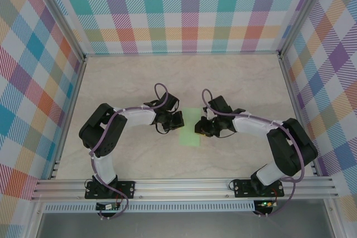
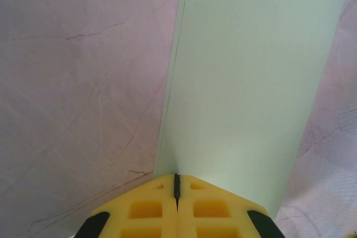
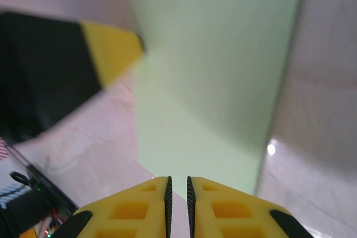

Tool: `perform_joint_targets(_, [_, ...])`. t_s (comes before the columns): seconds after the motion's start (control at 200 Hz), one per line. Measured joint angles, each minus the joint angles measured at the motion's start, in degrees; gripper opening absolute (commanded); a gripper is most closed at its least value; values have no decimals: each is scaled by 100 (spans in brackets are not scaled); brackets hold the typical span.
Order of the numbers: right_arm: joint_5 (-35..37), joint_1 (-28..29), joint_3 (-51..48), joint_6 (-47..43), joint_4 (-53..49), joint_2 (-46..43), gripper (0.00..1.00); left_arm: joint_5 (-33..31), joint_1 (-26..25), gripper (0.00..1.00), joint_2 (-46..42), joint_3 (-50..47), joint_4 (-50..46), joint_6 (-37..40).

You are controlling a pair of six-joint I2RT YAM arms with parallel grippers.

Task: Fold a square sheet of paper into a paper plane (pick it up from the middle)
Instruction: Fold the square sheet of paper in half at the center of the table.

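The pale green sheet of paper (image 1: pixel 189 135) lies flat on the table between both grippers as a tall narrow rectangle. In the left wrist view a doubled edge runs along the left side of the paper (image 2: pixel 251 82). My left gripper (image 2: pixel 177 185) is shut, its tips resting at the paper's near edge; from above it (image 1: pixel 178 120) sits at the sheet's left side. My right gripper (image 3: pixel 178 185) stands a narrow gap open with nothing between the fingers, just short of the paper (image 3: pixel 212 82). From above it (image 1: pixel 199 129) is at the sheet's right edge.
The table is pale marble (image 1: pixel 128 82), walled by checked panels (image 1: pixel 184 9) on three sides. An aluminium rail (image 1: pixel 184 185) runs along the near edge. A yellow and black finger of the left gripper (image 3: pixel 109 48) shows blurred in the right wrist view.
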Motion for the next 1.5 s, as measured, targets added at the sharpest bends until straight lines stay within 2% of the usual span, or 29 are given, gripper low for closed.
perform_joint_targets(0.21, [-96, -660, 887, 24, 330, 776, 17, 2, 0, 0, 0, 0, -2, 0])
perform_joint_targets(0.425, [-289, -1080, 1237, 118, 533, 1626, 18, 0, 0, 0, 0, 13, -44, 15])
perform_joint_targets(0.915, [-546, -1110, 1668, 120, 791, 2474, 19, -11, 0, 0, 0, 37, -109, 42])
perform_joint_targets(1.255, [-592, -1110, 1672, -85, 778, 2476, 20, -20, 0, 0, -44, 37, -192, 131])
perform_joint_targets(1.37, [-516, -1108, 1788, -234, 356, 2343, 26, -111, 0, 12, -162, 83, -599, 197])
perform_joint_targets(1.5, [-323, -1110, 1788, -334, -28, 1663, 36, -216, 2, 26, -570, 83, -1034, 258])
